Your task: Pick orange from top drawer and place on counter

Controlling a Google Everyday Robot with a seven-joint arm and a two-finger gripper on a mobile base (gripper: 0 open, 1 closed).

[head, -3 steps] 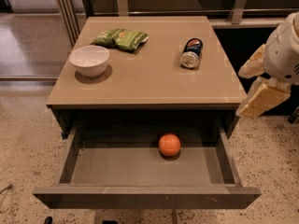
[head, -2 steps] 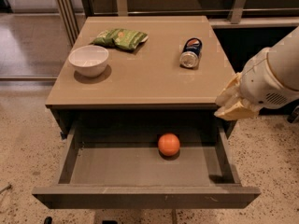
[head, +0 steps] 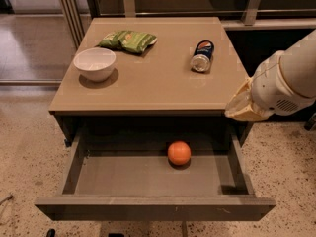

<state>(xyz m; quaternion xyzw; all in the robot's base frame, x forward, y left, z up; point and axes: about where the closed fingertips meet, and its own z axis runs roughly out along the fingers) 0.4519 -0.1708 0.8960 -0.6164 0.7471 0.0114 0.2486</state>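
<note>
The orange (head: 178, 153) lies on the grey floor of the open top drawer (head: 153, 209), near the back and a little right of the middle. The drawer is pulled out below the tan counter (head: 158, 83). My gripper (head: 243, 107) hangs at the end of the white arm at the counter's front right corner. It is above the drawer's right side, up and to the right of the orange, and apart from it. It holds nothing that I can see.
On the counter stand a white bowl (head: 95, 63) at the left, a green snack bag (head: 128, 40) at the back and a can (head: 202, 56) lying on its side at the right. Speckled floor surrounds the cabinet. A rail runs behind it.
My arm has moved left from the far right toward the counter's front right corner. The orange and the drawer have not moved.
</note>
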